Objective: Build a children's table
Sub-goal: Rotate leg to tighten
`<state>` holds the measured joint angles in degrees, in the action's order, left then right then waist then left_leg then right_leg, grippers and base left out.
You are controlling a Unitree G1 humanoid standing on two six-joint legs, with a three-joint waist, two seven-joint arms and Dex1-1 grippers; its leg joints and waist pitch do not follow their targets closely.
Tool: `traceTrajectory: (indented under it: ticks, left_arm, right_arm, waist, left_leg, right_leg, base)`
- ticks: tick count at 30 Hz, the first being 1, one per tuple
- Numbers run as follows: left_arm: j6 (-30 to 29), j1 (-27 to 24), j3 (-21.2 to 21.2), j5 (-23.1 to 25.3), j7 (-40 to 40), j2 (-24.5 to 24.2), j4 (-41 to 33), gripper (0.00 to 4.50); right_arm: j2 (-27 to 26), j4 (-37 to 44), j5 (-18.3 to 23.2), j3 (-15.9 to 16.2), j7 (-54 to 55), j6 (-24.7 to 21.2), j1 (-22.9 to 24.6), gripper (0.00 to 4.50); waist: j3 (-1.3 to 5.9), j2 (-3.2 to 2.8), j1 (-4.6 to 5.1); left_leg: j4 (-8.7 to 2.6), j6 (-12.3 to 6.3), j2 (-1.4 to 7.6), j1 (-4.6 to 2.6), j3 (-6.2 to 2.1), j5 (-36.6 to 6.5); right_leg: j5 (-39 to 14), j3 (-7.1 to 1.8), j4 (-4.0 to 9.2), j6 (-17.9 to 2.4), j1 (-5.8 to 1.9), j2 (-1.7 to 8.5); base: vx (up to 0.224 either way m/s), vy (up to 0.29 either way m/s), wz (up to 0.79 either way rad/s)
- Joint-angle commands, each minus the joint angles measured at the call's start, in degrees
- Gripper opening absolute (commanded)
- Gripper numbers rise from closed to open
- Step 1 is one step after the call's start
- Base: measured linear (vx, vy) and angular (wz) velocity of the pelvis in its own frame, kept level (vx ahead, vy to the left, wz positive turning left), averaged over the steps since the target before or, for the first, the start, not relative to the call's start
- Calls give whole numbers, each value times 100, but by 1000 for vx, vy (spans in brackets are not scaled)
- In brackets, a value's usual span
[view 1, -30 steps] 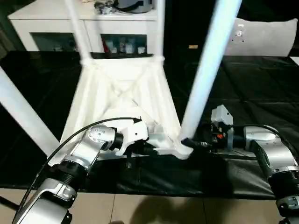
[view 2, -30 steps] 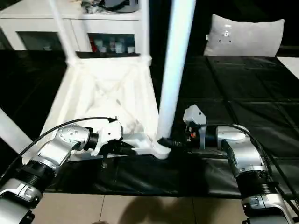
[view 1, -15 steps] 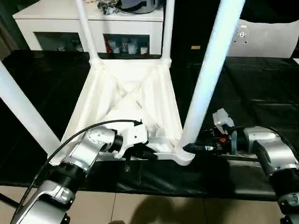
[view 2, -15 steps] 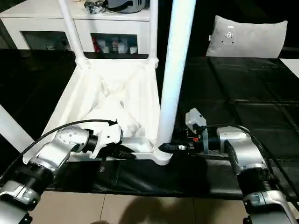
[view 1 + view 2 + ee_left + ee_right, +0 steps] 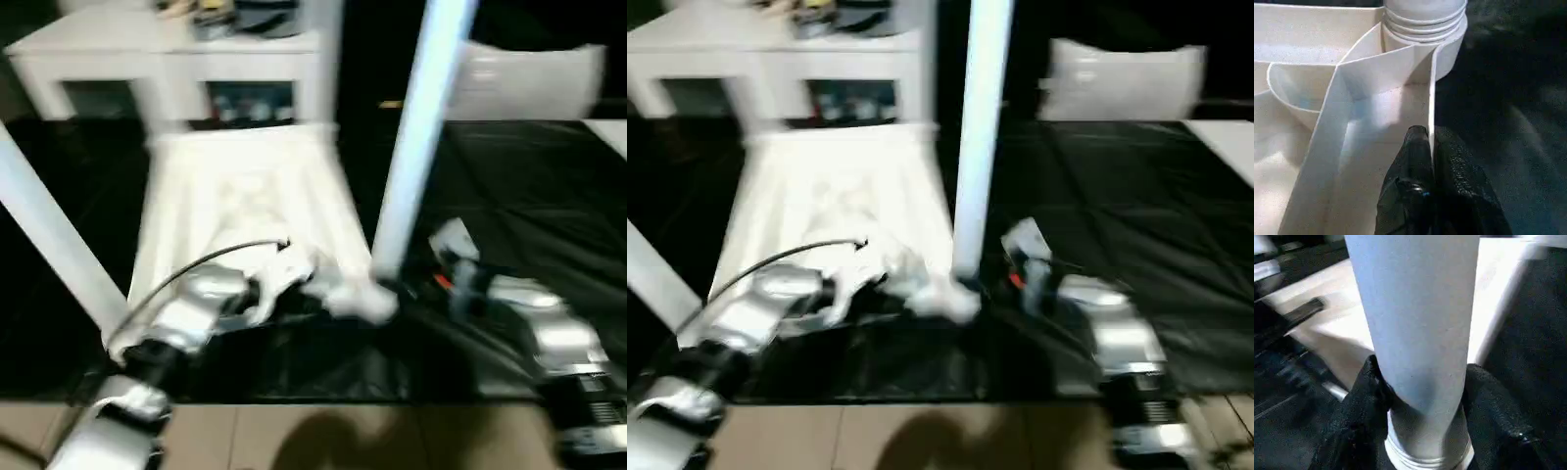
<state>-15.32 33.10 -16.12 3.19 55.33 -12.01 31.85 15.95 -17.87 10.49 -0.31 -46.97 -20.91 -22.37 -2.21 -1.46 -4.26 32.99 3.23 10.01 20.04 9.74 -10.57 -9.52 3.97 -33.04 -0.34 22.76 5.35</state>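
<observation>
The children's table lies upside down on the black mat: a white ribbed tabletop [image 5: 245, 196] with white legs rising from its corners. In the left wrist view my left gripper [image 5: 1430, 134] is shut on the thin rim wall of the tabletop [image 5: 1308, 98], just short of the near right corner socket [image 5: 1422, 29]. It shows at that corner in the head view as well, left gripper [image 5: 318, 294]. My right gripper [image 5: 1422, 382] is closed around the base of the near right leg [image 5: 1415, 308], with a black finger [image 5: 1369, 391] pressed against each side. That leg [image 5: 416, 127] stands upright.
A white cabinet [image 5: 98, 49] with glass doors stands behind the table. A grey cushion [image 5: 534, 78] lies at the back right. The black mat [image 5: 519, 186] ends at a tiled floor [image 5: 323, 436] close to me. Another leg [image 5: 49, 235] slants up at the left.
The whole head picture has shifted and blurred, so the camera has moved. Both grippers stay at the near right corner, and the right one has drawn in on the leg's base.
</observation>
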Motion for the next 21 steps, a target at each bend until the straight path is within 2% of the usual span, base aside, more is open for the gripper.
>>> traceTrajectory:
  ticks: [1, 2, 3, 4, 5, 6, 7, 8, 10, 11, 12, 14, 16, 17, 18, 19, 20, 21]
  left_arm:
    - [-82, 179, 15, -130, -491, 443, 27, 0]
    - [-314, 299, 170, -38, -1186, 787, 188, 0]
    - [-371, 332, 213, -5, -1394, 911, 230, 0]
    - [-371, 332, 213, -5, -1394, 911, 230, 0]
    - [-432, 368, 267, 51, -1706, 1089, 273, 0]
    - [-443, 369, 255, 84, -1826, 1155, 264, 0]
    - [-465, 360, 231, 122, -1946, 1225, 239, 0]
    - [-454, 351, 206, 155, -2007, 1250, 217, 0]
    - [-422, 343, 174, 182, -2016, 1248, 201, 0]
    - [-383, 325, 134, 226, -1936, 1215, 171, 0]
    - [-309, 310, 94, 272, -1846, 1152, 152, 0]
    - [-181, 275, 4, 333, -1661, 1020, 114, 0]
    - [-90, 215, -29, 334, -1482, 899, 52, 0]
    - [-50, 179, -34, 321, -1395, 844, 13, 0]
    - [-25, 146, -45, 311, -1321, 787, -27, 0]
    - [-25, 146, -45, 311, -1321, 787, -27, 0]
    - [59, 87, -97, 297, -1133, 661, -90, 0]
    - [106, 57, -125, 284, -1026, 597, -117, 0]
  right_arm:
    - [-486, 60, -50, 469, 256, -497, 78, 188]
    - [-855, 171, -376, 457, 1183, -840, 144, 188]
    - [-997, 183, -482, 426, 1538, -859, 166, 188]
    - [-997, 183, -482, 426, 1538, -859, 166, 188]
    - [-1196, 220, -555, 361, 1932, -770, 201, 188]
    - [-1298, 269, -475, 294, 2039, -779, 213, 188]
    - [-1411, 341, -364, 186, 2180, -831, 221, 243]
    - [-1462, 372, -309, 99, 2293, -863, 212, 257]
    - [-1476, 407, -254, 31, 2323, -901, 204, 260]
    - [-1424, 510, -248, 5, 2224, -936, 224, 280]
    - [-1309, 587, -271, 43, 2065, -893, 258, 280]
    - [-1058, 658, -305, 121, 1776, -750, 307, 305]
    - [-776, 633, -292, 94, 1495, -649, 300, 311]
    - [-636, 614, -277, 66, 1357, -590, 291, 325]
    - [-477, 588, -255, 34, 1213, -549, 275, 325]
    - [-477, 588, -255, 34, 1213, -549, 275, 325]
    - [-158, 490, -223, -38, 919, -434, 211, 325]
    - [11, 420, -207, -61, 723, -368, 171, 337]
  waist:
    - [243, 141, -13]
    - [241, 197, 0]
    - [237, 164, 4]
    - [218, 167, 22]
    - [230, 207, 54]
    - [257, 174, 44]
    - [263, 217, 54]
    - [261, 196, 47]
    - [272, 205, 40]
    - [282, 177, 18]
    - [276, 195, 9]
    - [279, 201, -25]
    - [282, 202, -71]
    - [293, 215, -101]
    - [294, 279, -109]
    - [308, 244, -133]
    - [296, 291, -136]
    - [291, 287, -144]
  left_leg:
    - [-428, -46, 186, -13, -124, -1927]
    - [-429, -54, 186, -8, -115, -1902]
    - [-451, -2, 199, -22, -128, -1894]
    - [-453, 11, 195, -29, -125, -1968]
    - [-459, -16, 197, -27, -131, -2109]
    - [-459, -20, 200, -40, -143, -2103]
    - [-476, -84, 217, -27, -134, -2073]
    - [-493, -115, 224, -8, -138, -2013]
    - [-495, -166, 222, -10, -121, -1938]
    - [-502, -225, 228, 21, -111, -1727]
    - [-495, -257, 227, 20, -92, -1668]
    - [-484, -307, 225, 17, -80, -1616]
    - [-480, -336, 232, 22, -70, -1502]
    - [-469, -355, 237, 23, -63, -1416]
    - [-464, -380, 247, 29, -50, -1342]
    - [-457, -379, 246, 28, -59, -1285]
    - [-445, -402, 242, 44, -46, -1203]
    - [-433, -429, 239, 53, -40, -1176]
  right_leg:
    - [-3802, -139, 620, -235, -159, 334]
    - [-3759, -143, 629, -224, -153, 324]
    - [-3659, -146, 600, -270, -132, 323]
    - [-3705, -141, 625, -252, -118, 317]
    - [-3654, -147, 631, -231, -118, 325]
    - [-3555, -151, 609, -260, -120, 337]
    - [-3346, -168, 604, -298, -132, 334]
    - [-3137, -176, 582, -348, -147, 330]
    - [-2949, -195, 569, -392, -153, 330]
    - [-2613, -214, 537, -476, -188, 336]
    - [-2510, -225, 533, -508, -182, 330]
    - [-2509, -230, 536, -513, -197, 343]
    - [-2479, -236, 527, -516, -204, 348]
    - [-2384, -240, 514, -537, -215, 349]
    - [-2289, -243, 500, -578, -215, 344]
    - [-2216, -241, 471, -622, -223, 356]
    - [-2125, -238, 468, -650, -230, 343]
    - [-2127, -244, 458, -677, -225, 347]
  base:
    - [0, 0, 0]
    - [0, 0, 0]
    - [0, 0, 0]
    - [0, 0, 0]
    - [0, 0, 0]
    - [0, 0, 0]
    - [0, 0, 0]
    - [0, 0, 0]
    - [0, 0, 0]
    - [0, 0, 0]
    - [0, 0, 0]
    - [0, 0, 0]
    - [0, 0, 0]
    - [0, 0, 0]
    - [0, 0, 0]
    - [0, 0, 0]
    - [0, 0, 0]
    - [0, 0, 0]
